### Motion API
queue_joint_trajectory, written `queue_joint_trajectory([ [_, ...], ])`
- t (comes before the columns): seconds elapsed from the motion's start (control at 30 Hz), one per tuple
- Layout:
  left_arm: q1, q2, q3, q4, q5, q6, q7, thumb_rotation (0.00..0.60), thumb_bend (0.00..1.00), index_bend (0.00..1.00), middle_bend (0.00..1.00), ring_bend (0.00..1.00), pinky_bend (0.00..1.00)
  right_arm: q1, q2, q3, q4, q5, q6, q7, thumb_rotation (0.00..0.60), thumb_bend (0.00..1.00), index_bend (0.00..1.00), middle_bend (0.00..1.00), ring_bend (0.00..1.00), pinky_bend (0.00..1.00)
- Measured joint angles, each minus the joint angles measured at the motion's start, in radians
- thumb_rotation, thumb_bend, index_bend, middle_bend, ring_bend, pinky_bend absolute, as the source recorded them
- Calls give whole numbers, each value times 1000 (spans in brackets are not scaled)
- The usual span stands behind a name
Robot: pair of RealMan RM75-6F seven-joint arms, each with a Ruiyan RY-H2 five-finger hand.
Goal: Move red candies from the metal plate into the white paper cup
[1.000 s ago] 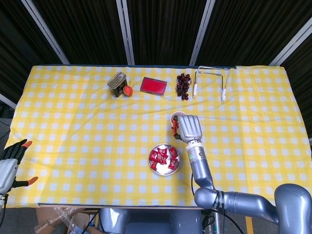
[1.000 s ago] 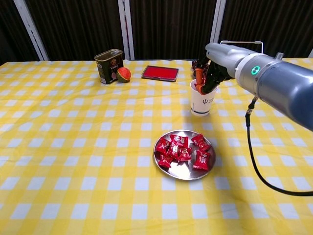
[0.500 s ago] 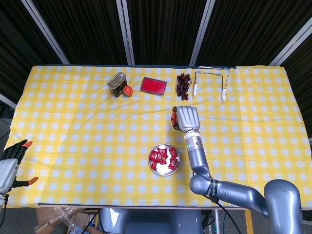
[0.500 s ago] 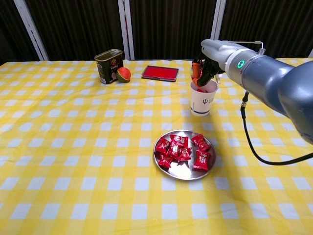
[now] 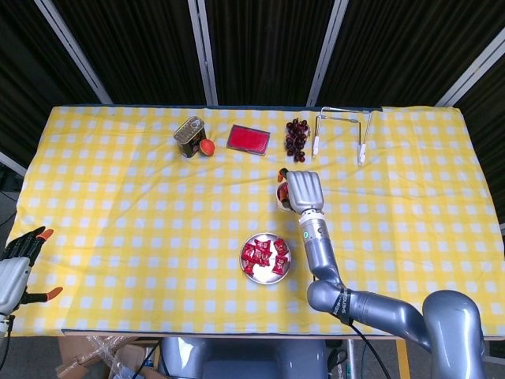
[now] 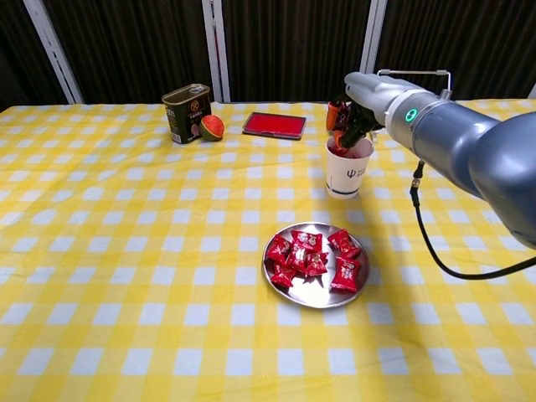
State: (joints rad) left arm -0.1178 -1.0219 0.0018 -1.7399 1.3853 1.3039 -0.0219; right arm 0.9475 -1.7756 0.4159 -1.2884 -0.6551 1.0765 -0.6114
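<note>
Candies (image 6: 314, 255), glossy red wrappers, heaped together

red candies (image 6: 314, 254), white paper cup (image 6: 346, 172), yellow-and-white checked tablecloth (image 6: 126, 251)

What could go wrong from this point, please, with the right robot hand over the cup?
The right robot hand hangs right at the rim of the white paper cup; a light, tall cup like that could tip if the fingers catch it on the way out. Whether a candy sits in the fingers cannot be told, so one might drop outside the cup. Going back, the hand could nudge the metal plate, where red candies lie piled close together.
</note>
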Motion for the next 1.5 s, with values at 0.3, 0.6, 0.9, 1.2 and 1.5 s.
queue_joint_trajectory([
  [0.3,2,-1,1,4,6,6,-1,600,27,0,0,0,0,-23,36,-8,-83,-24,37,6,600,536,398,868,889,1000],
  [0.6,3,-2,1,7,11,11,-2,600,27,0,0,0,0,-91,136,-74,-318,-65,77,-5,600,423,353,868,868,998],
  [0.9,7,10,0,-8,-4,6,-27,600,27,0,0,0,0,-173,236,-233,-582,-85,114,-63,600,351,234,838,837,983],
  [1.2,12,5,0,1,9,21,-20,600,27,0,0,0,0,-204,202,-315,-626,-70,141,-103,600,350,234,838,837,982],
  [1.5,13,3,1,4,10,22,-19,600,27,0,0,0,0,-210,112,-334,-552,-76,141,-104,600,348,234,838,837,983],
])
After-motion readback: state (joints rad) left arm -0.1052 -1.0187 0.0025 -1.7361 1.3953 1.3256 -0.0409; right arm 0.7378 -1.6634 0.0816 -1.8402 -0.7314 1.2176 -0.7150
